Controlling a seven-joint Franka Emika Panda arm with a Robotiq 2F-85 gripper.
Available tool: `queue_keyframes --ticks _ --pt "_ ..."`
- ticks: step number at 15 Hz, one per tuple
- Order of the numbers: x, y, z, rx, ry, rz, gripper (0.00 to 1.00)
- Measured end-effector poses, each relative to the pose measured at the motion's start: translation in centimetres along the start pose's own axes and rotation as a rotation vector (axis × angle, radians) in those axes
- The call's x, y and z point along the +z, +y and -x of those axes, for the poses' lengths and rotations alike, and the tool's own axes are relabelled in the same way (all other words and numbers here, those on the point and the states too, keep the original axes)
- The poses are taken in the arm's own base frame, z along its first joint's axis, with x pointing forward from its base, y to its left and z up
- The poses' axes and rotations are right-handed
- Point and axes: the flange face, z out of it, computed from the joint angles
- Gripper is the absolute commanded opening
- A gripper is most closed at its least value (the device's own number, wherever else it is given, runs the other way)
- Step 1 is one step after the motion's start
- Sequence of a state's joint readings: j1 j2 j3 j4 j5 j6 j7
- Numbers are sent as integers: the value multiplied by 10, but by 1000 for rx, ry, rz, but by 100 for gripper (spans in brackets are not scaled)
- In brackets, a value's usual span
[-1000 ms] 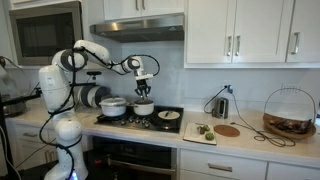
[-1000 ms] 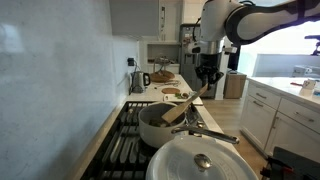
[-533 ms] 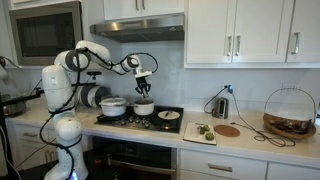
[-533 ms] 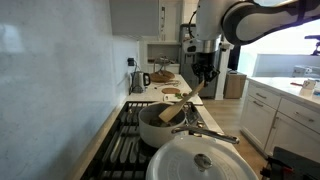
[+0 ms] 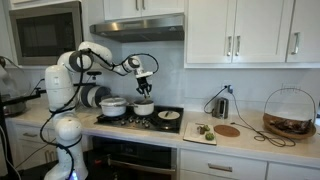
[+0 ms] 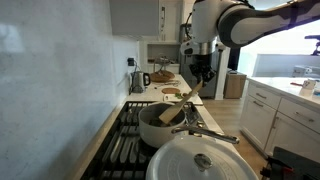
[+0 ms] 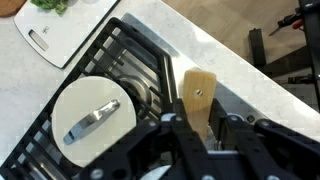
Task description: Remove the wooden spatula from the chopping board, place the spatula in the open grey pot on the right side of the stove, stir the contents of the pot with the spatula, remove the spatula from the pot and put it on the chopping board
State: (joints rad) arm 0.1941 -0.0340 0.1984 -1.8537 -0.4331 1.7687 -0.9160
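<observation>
In both exterior views my gripper (image 5: pixel 143 88) (image 6: pixel 198 84) hangs just above the small grey pot (image 5: pixel 144 107) (image 6: pixel 155 127) on the stove. It is shut on the upper end of the wooden spatula (image 6: pixel 180 107), which slants down into the pot. In the wrist view the fingers (image 7: pixel 200 135) clamp the pale spatula handle (image 7: pixel 197 92), which sticks out past them. The pot is hidden under the gripper in that view. The white chopping board (image 5: pixel 199 131) (image 7: pixel 52 42) lies on the counter beside the stove, with some greens on it.
A larger silvery-white pot (image 5: pixel 113 106) with its lid (image 6: pixel 200 160) stands beside the grey pot. A loose round pale lid (image 5: pixel 168 115) (image 7: pixel 92 115) sits on the stove near the board. A kettle (image 5: pixel 221 105) and a wire basket (image 5: pixel 290 112) stand further along the counter.
My gripper has shifted slightly sideways above the pot, still holding the spatula, and the spatula's tilt in the pot has changed a little.
</observation>
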Motion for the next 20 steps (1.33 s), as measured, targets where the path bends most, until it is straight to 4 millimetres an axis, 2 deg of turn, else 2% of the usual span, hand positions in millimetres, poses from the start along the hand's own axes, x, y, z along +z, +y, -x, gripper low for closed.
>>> queue_keyframes --ticks 9,19,20 --pt "-1 0 -4 -9 -9 2 7" --pt "-8 -12 -31 -92 -80 55 7" --pt "-9 -13 -33 -97 -80 56 17"
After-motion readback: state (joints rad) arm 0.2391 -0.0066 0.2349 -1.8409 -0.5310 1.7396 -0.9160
